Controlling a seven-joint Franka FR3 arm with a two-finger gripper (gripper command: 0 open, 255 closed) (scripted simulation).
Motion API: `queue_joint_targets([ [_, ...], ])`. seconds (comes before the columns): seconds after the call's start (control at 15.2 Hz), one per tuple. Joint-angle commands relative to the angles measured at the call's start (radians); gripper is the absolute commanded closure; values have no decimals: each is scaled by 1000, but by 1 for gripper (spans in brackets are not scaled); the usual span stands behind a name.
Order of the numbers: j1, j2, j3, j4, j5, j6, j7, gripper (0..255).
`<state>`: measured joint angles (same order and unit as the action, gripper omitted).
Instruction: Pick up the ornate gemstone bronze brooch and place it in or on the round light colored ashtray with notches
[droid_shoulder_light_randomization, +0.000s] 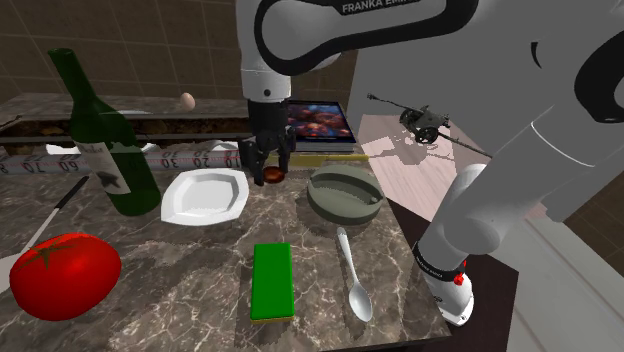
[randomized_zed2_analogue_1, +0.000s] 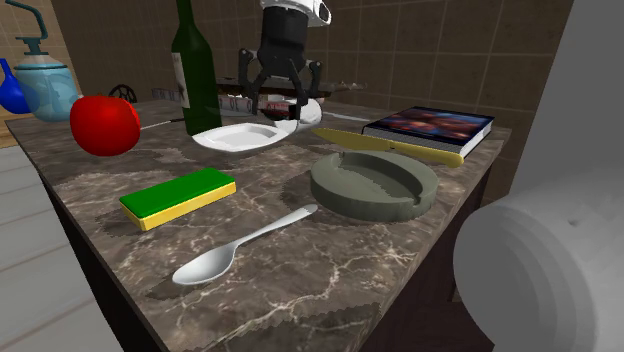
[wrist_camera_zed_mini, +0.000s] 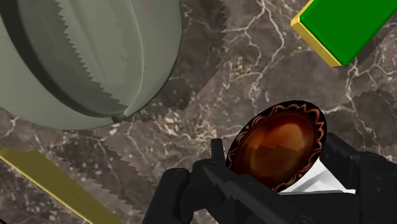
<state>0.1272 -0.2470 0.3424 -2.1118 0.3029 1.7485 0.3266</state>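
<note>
An oval bronze brooch (wrist_camera_zed_mini: 280, 145) with an amber-brown stone and an ornate dark rim is clasped between my black gripper's (wrist_camera_zed_mini: 280, 162) fingers. In the shoulder view the gripper (droid_shoulder_light_randomization: 270, 165) hangs just past the white plate's right corner, with the brooch (droid_shoulder_light_randomization: 272, 176) at its tips, a little above the marble counter. The round grey-green ashtray (droid_shoulder_light_randomization: 345, 194) with notched rim sits to the shoulder view's right of the gripper, empty. In the second exterior view the gripper (randomized_zed2_analogue_1: 285, 98) is behind the plate, and the ashtray (randomized_zed2_analogue_1: 373, 184) lies nearer the camera.
A white plate (droid_shoulder_light_randomization: 205, 195), green bottle (droid_shoulder_light_randomization: 108, 140) and red tomato (droid_shoulder_light_randomization: 64, 276) stand at the shoulder view's left. A green sponge (droid_shoulder_light_randomization: 271, 281) and spoon (droid_shoulder_light_randomization: 352, 276) lie in front. A book (droid_shoulder_light_randomization: 318, 122) and a yellow-handled knife (randomized_zed2_analogue_1: 385, 143) lie behind the ashtray.
</note>
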Motion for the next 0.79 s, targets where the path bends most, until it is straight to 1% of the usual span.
queue_joint_targets([
  [0.0, -1, 0, -2, 27, -3, -27, 5, 255],
  [0.13, -2, -1, -4, 41, -3, -43, 8, 255],
  [0.4, -15, -146, -58, -86, 11, -76, -68, 255],
  [0.73, -30, -318, -135, -222, -3, -135, -155, 255],
])
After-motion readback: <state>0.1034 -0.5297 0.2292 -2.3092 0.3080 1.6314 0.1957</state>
